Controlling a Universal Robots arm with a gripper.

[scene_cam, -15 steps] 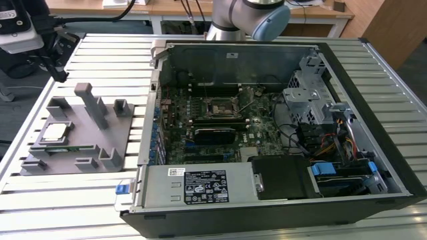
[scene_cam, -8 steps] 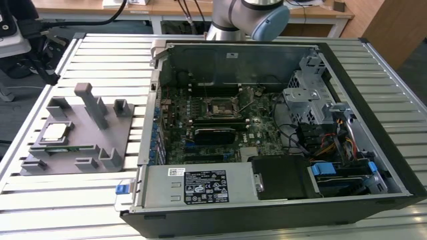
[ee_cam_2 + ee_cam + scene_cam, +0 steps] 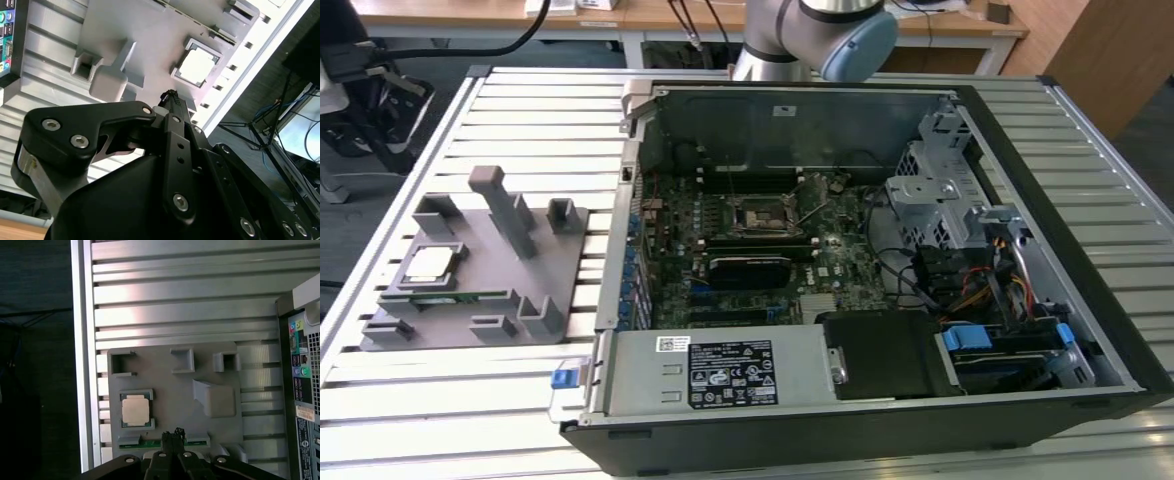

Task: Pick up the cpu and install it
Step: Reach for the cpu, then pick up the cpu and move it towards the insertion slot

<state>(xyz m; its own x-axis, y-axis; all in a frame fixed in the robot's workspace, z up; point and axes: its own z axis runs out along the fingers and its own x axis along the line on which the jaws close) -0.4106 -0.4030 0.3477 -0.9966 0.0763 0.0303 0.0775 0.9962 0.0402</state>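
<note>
The black body of the end effector [image 3: 175,434] lies closest to the lens in both wrist views, narrowing to a slim tip. It is clenched. It carries no chip.

The cpu [image 3: 136,409] lies flat, silver top up, in a square nest with raised corner lips. It sits below the end effector and a little aside of the tip, not straight under it and well apart from it. The nest is part of a grey holder plate [image 3: 175,390] with several blocky uprights. A green memory stick [image 3: 150,442] lies in a slot just beside the cpu and nearly under the tip. The plate rests on a slatted metal counter [image 3: 175,315]. Farther from the end effector, on the side away from the cpu, stands an opened computer case [image 3: 801,120]. Its black socket frame [image 3: 761,213] sits on the board inside.

The step in hand looks like the approach to the pick. It would go best with the tip centred over the chip rather than over the memory stick, and squared to the chip's sides. The descent should be straight between the corner lips, and the grip should fall on the pale edges, not on the top.

By count there is one cpu, one memory stick, one holder plate, one case and one socket.
</note>
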